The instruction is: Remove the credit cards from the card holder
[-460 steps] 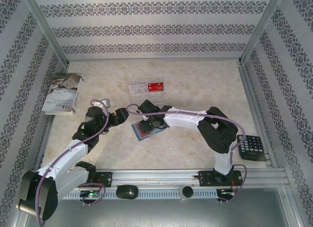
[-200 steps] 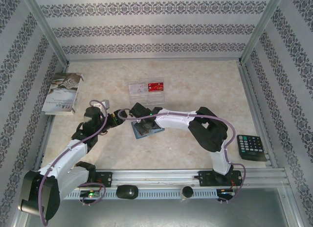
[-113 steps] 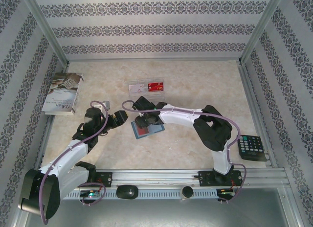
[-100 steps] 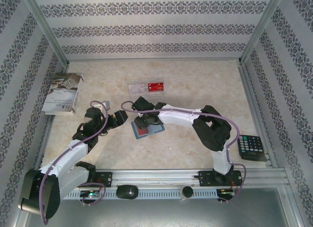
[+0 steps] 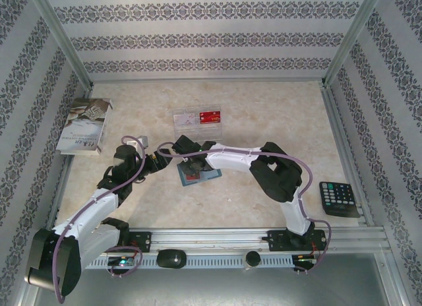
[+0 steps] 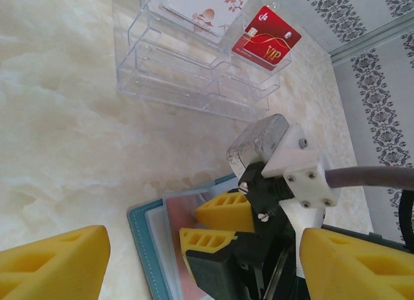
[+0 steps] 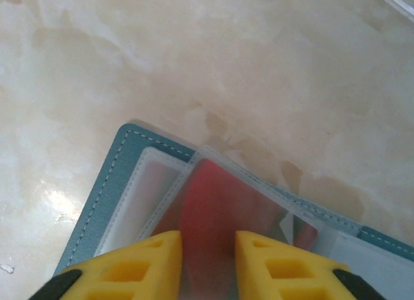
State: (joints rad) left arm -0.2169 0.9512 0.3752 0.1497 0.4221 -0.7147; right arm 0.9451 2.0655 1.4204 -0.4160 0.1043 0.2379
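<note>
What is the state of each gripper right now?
Left gripper: open, holding nothing.
Right gripper: narrow gap, over the flat teal-blue card holder; grip cannot be told.

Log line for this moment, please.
right pincer: narrowly open over red card in card holder | left pincer: open, alongside | clear tray: red VIP card, white card inside

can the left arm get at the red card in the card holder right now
Probably not yet: the right tool sits over the card holder, straddling the red card and blocking the open left tool.

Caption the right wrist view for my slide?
Right fingers over a red card sleeved in the open teal card holder.
</note>
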